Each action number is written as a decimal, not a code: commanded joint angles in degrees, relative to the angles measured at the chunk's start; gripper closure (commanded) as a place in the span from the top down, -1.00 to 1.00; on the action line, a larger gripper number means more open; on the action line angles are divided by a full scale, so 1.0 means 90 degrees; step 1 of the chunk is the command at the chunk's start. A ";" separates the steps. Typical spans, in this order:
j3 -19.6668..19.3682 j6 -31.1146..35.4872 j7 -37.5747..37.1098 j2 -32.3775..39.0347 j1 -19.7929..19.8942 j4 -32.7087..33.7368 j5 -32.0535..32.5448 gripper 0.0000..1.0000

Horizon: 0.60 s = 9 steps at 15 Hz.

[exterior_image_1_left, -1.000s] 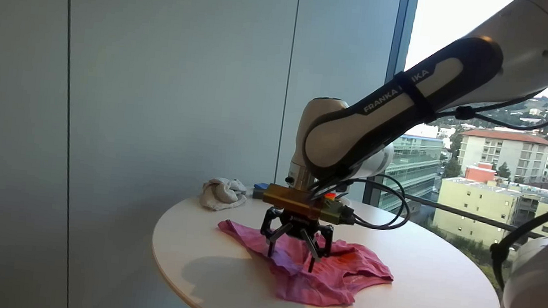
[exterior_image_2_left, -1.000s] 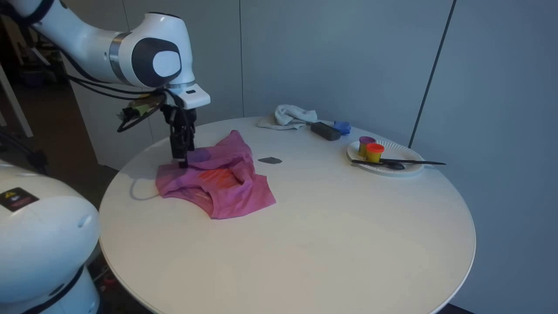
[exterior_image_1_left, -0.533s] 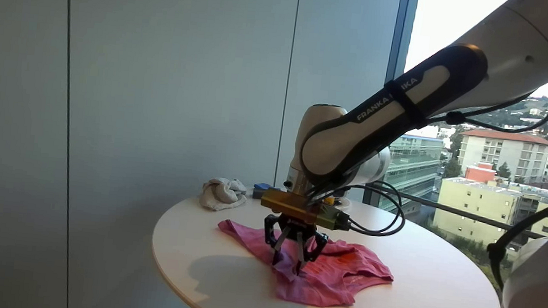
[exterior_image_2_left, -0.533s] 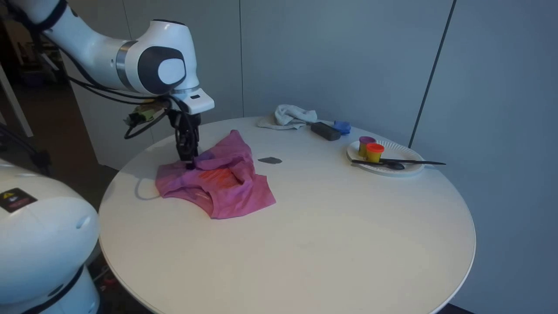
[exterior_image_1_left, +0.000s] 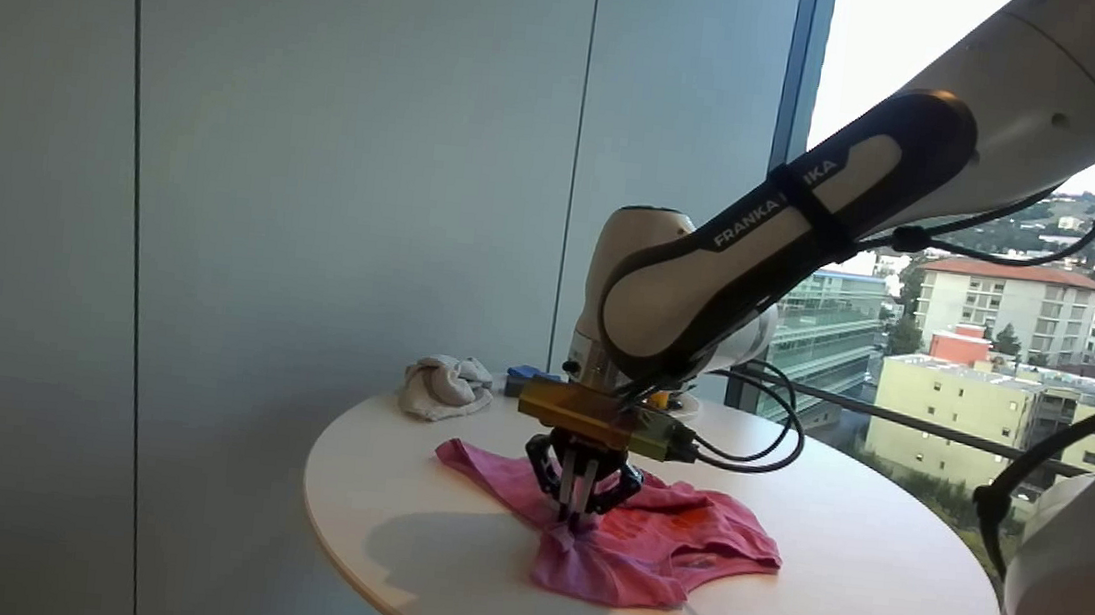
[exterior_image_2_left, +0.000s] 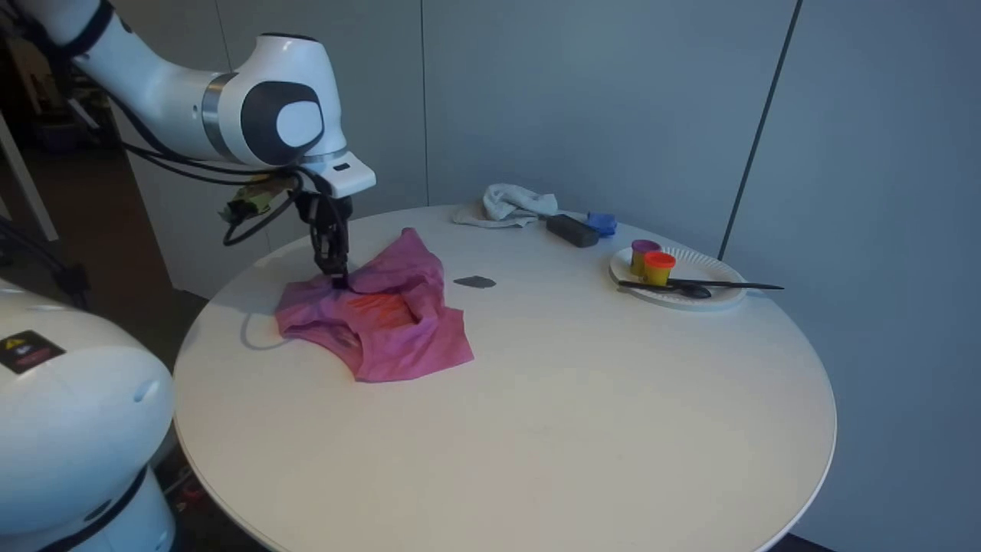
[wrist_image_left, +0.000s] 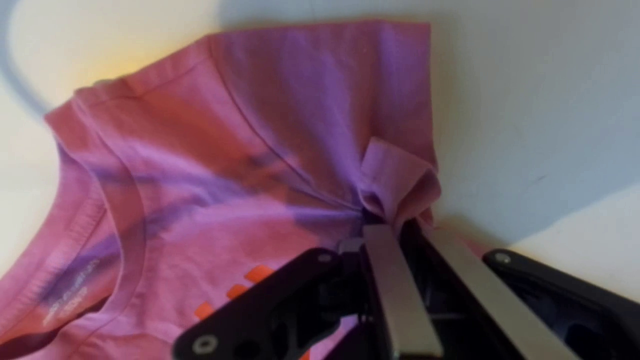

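Note:
A pink shirt (exterior_image_1_left: 628, 571) with an orange print lies crumpled on the round white table (exterior_image_1_left: 809, 614). My gripper (exterior_image_1_left: 574, 523) points down over it, with its jaws drawn together on a pinch of the cloth. In the wrist view, a folded tuft of the shirt (wrist_image_left: 300, 100) rises just beyond the tips of my gripper (wrist_image_left: 395, 225), and creases run in toward them. The shirt's neckline opens at the left of that view, and a sleeve spreads across its top. The fingertips of my gripper (exterior_image_2_left: 339, 282) are partly hidden in the fabric in an exterior view.
A pale cloth (exterior_image_2_left: 512, 205), a dark block (exterior_image_2_left: 572, 230) and a blue item (exterior_image_2_left: 602, 224) sit near the table's far edge. A paper plate (exterior_image_2_left: 716, 272) carries two tubs, an orange-lidded one (exterior_image_2_left: 659, 268) among them, and black cutlery (exterior_image_2_left: 693, 291). A grey scrap (exterior_image_2_left: 475, 282) lies beside the shirt.
My gripper came down onto the shirt and its fingers drew together, gathering the cloth. The near part of the shirt has been pulled slightly toward the fingers.

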<state>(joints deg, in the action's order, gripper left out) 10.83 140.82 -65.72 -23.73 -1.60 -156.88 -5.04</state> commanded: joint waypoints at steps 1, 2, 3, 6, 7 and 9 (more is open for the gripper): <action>0.0119 -0.0018 0.0016 -0.0174 0.0032 0.0020 0.0174 -0.21; 0.0120 -0.0010 0.0040 -0.0170 0.0016 0.0024 0.0163 -0.03; 0.0127 0.0004 0.0041 -0.0178 0.0013 0.0021 0.0166 0.12; 0.0138 -0.0018 0.0052 -0.0203 0.0008 0.0016 0.0166 0.59; 0.0156 -0.0047 0.0029 -0.0223 0.0022 0.0017 0.0193 0.73; 0.0165 -0.0056 0.0034 -0.0236 0.0029 0.0009 0.0229 0.43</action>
<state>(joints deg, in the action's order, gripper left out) 11.77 140.80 -65.61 -24.37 -1.61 -156.87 -3.86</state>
